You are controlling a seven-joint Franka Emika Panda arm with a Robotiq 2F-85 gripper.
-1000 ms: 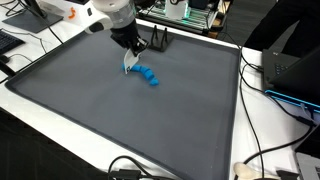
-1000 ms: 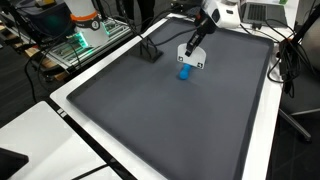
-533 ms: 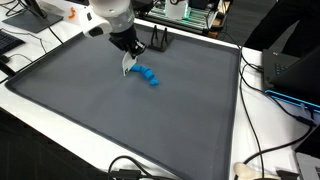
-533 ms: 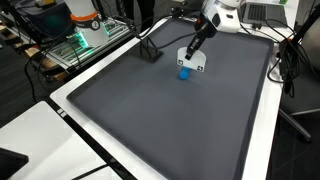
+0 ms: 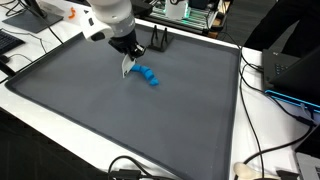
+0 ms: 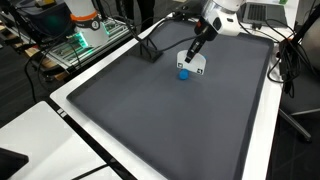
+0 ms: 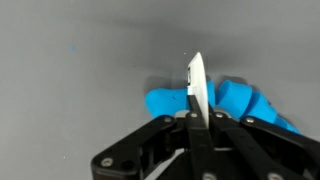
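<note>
Hand was clamped shut on thin white card | card stood upright just over blue object | grey mat lay beneath

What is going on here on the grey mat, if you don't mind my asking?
The robot arm's gripper is shut on a thin white flat piece, which hangs down from it close over the grey mat. A blue object lies on the mat right under that piece. Whether the two touch is not clear from these views.
</note>
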